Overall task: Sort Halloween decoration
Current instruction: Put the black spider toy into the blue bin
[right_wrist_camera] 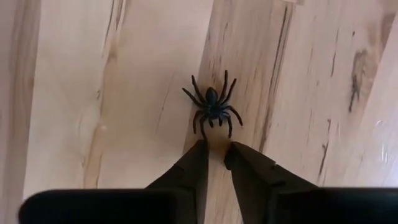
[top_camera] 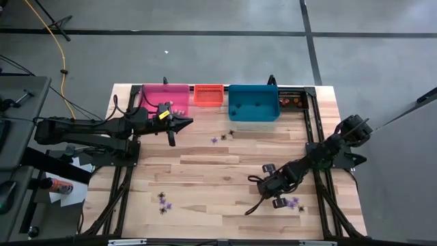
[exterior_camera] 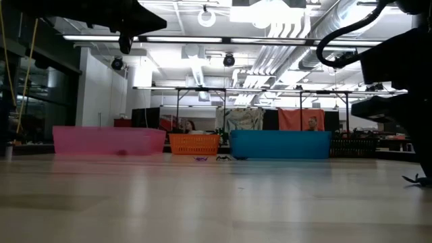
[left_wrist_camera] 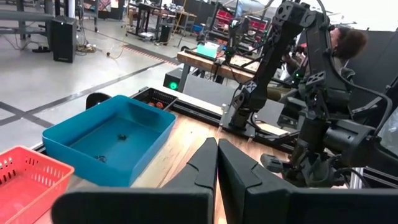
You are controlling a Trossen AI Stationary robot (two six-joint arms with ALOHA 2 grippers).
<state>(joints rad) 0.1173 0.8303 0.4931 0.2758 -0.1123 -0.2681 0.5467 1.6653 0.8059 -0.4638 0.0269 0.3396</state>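
- Right gripper sits low over your table's near right part, fingers a narrow gap apart, grasping nothing, tips just short of a black spider.
- Left gripper, clenched empty, hovers beside the pink bin.
- Spider: one, flat on wood, legs splayed.

Wooden table carries 4 bins and scattered trinkets.
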